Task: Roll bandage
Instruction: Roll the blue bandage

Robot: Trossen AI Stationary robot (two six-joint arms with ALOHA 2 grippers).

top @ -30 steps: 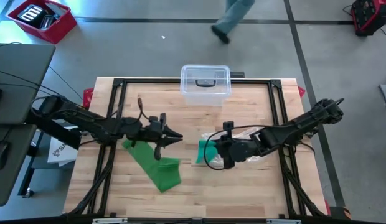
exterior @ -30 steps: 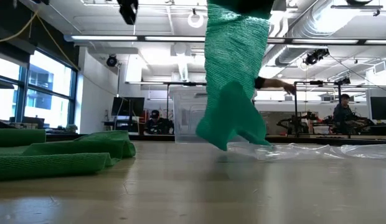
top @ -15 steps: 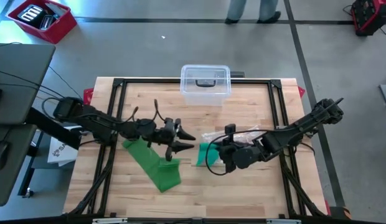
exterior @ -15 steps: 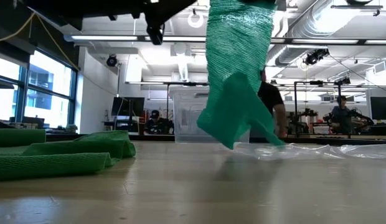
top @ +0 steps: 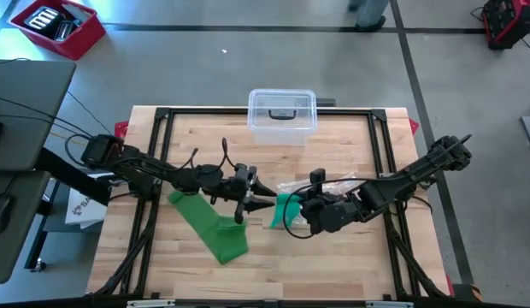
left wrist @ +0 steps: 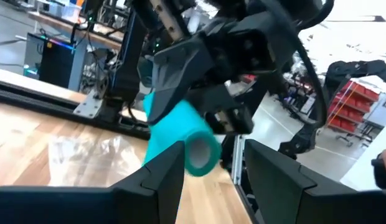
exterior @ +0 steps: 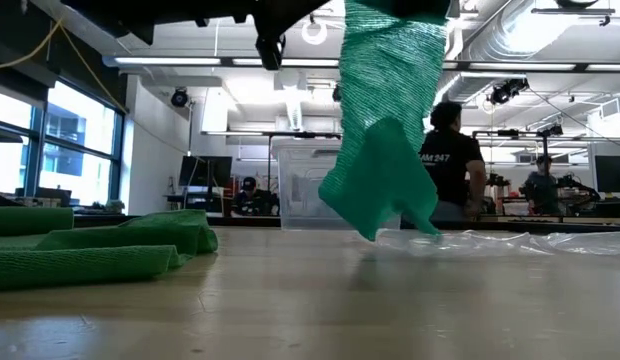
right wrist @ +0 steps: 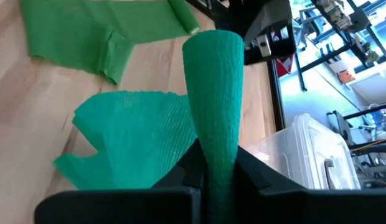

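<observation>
In the high view the right gripper (top: 292, 210) sits just right of the frame's centre, its fingers pinched narrowly on a teal bandage (top: 285, 208). The right wrist view shows that grip plainly: the bandage (right wrist: 215, 93) is rolled into a tight tube that rises from between the two dark fingers (right wrist: 188, 163), while its unrolled tail fans out in loose folds over the wooden table (right wrist: 31, 124). In the low view the same bandage (exterior: 388, 120) hangs from the top edge of the frame, its lower end clear of the tabletop.

The left gripper (top: 263, 198) reaches in from the left of the high view, its tips just beside the roll. Its fingers stand partly open and hold nothing; in the left wrist view the round end of the roll (left wrist: 196, 148) shows in the gap between the two fingers (left wrist: 160, 175).

A second, darker green bandage (top: 210, 226) lies flat and partly folded on the table, lower left of centre.

A clear plastic box (top: 282, 114) with its lid on stands at the upper middle edge of the table; something dark shows through the lid, perhaps a latch or handle, but its contents cannot be made out. A crumpled clear plastic wrapper (top: 346, 185) lies under the right arm. A red bin (top: 58, 27) holding dark items sits on the floor at the upper left.
</observation>
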